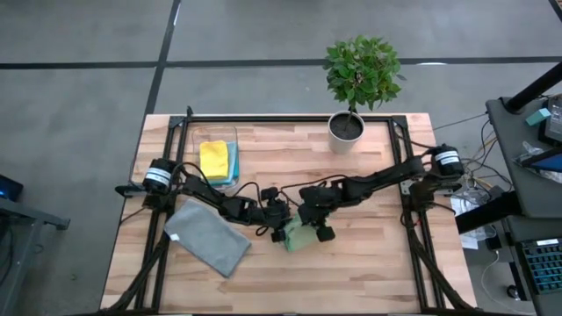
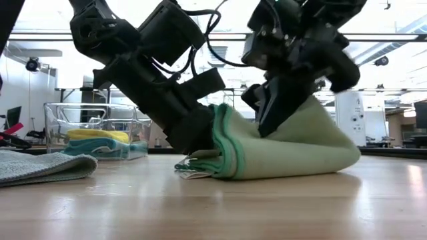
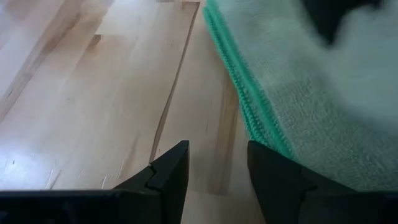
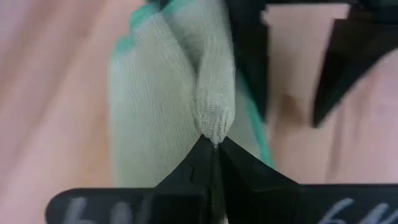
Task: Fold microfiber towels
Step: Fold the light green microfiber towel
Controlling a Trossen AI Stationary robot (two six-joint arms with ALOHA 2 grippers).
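A pale green microfiber towel (image 1: 299,237) with a darker green hem lies bunched near the table's middle, its lower layers on the wood. My right gripper (image 4: 214,144) is shut on a raised part of it and stands over it in the low view (image 2: 277,113). My left gripper (image 3: 217,152) is open at the towel's left end (image 2: 220,143), with only bare wood between its fingers. A grey towel (image 1: 208,235) lies flat at the near left. My left gripper rests the outer side of one finger (image 3: 277,180) against the towel's green-stitched edge (image 3: 249,112), coming slanting down from the table's left. Whether it presses on the cloth I cannot tell. My right gripper pinches a raised fold of the towel (image 4: 214,124) between its two fingertips, slanting down from the table's right. The cloth rises like a tent to the fingers (image 2: 313,113). Its lower layers stay on the table (image 2: 267,170).
A clear bin (image 1: 195,140) at the far left holds a yellow towel (image 1: 214,158) on teal and blue ones. A potted plant (image 1: 349,125) stands at the far edge. Bare wood lies to the towel's right and near side.
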